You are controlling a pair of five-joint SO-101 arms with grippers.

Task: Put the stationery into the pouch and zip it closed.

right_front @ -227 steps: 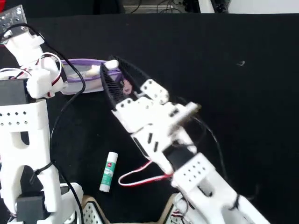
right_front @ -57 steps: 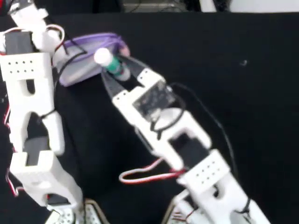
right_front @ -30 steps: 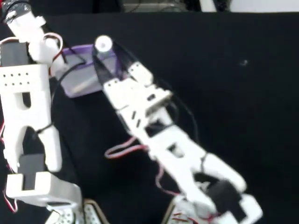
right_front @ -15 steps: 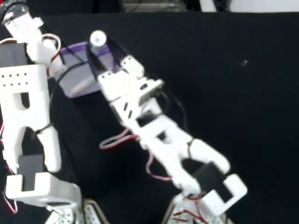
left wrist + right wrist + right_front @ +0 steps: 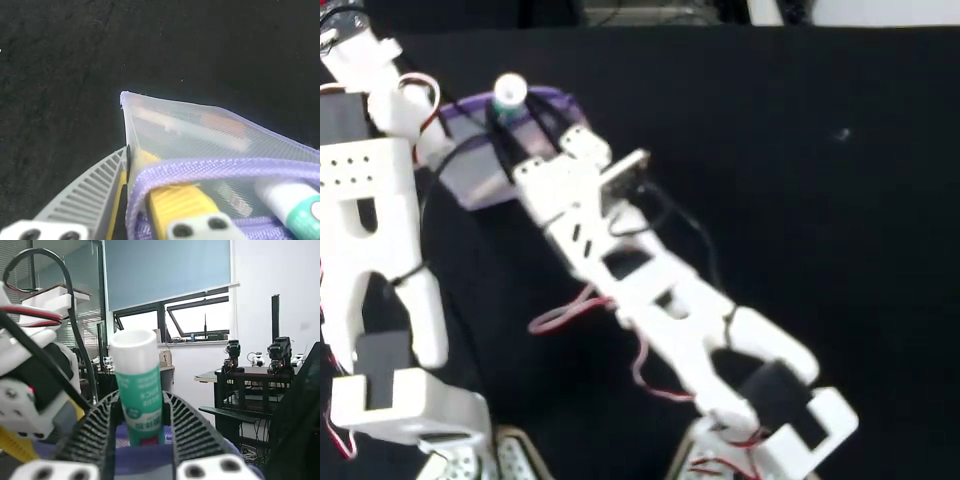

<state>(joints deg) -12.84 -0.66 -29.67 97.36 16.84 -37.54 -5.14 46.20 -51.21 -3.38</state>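
The right end effector (image 5: pixel 142 427) is pinched on a glue stick (image 5: pixel 137 385). Its two black ribbed fingers (image 5: pixel 97 427) press against opposite sides of the green-labelled body. The stick stands upright between them with its white cap (image 5: pixel 509 87) uppermost. Directly under this end effector runs the purple zipper rim (image 5: pixel 145 452) of the pouch, and the stick's lower end sits at that rim. Whether it has passed below the rim cannot be told from the right wrist view.

In the high view the right end effector (image 5: pixel 512 128) sits over the pouch (image 5: pixel 470 175), and its arm stretches back across the black tabletop (image 5: pixel 800 200) toward the near edge.

The left end effector (image 5: pixel 133 157) is clamped on one end of the pouch (image 5: pixel 200 132). Its grey ribbed finger (image 5: pixel 90 195) lies outside the mesh wall and its yellow finger (image 5: pixel 175 202) lies inside the open mouth, with the wall and the zipper rim (image 5: pixel 215 166) caught between them. Just beyond the yellow finger, the white and green end of the glue stick (image 5: pixel 295 200) shows at the mouth, on the far side of the rim.

Through the translucent mesh, pale and orange stick-like shapes lie inside the pouch, too blurred to name. The dark tabletop (image 5: pixel 75 50) spreads out beyond the pouch's corner. The mouth of the pouch is open and the zip is not drawn.
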